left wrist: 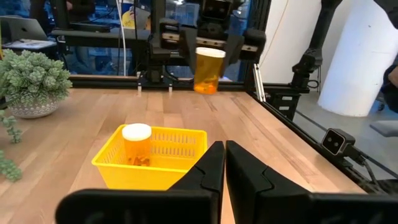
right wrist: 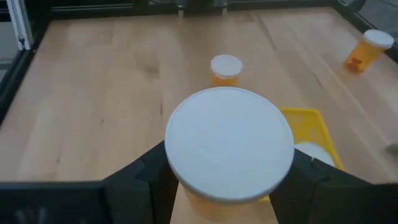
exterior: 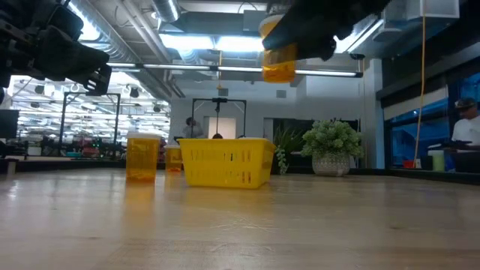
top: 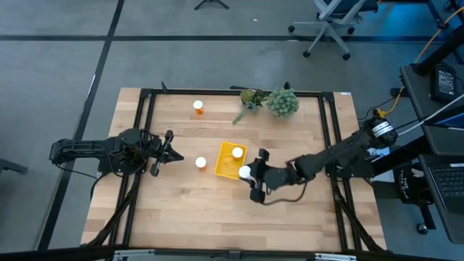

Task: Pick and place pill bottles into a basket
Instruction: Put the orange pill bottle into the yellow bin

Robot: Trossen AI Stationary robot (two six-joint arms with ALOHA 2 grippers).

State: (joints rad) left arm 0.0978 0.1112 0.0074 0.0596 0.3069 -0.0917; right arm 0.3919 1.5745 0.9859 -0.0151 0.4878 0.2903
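since my right gripper [top: 247, 173] pinches an upright pill bottle [left wrist: 208, 70] above the yellow basket [top: 226, 166] edge, lowering suits; left gripper [top: 174, 154] pressed together.

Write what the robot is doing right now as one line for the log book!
right gripper: jaws shut on held pill bottle, lifted near basket | in basket: one bottle | left gripper: shut, waiting left of table bottle

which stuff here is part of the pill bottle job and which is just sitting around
Part of the job:
- small bright yellow plastic basket, one orange white-capped pill bottle inside
- bottle held above the table in the right end effector
- bottle standing beside the basket
- bottle at the far edge

Just lying about:
- two green plant sprigs
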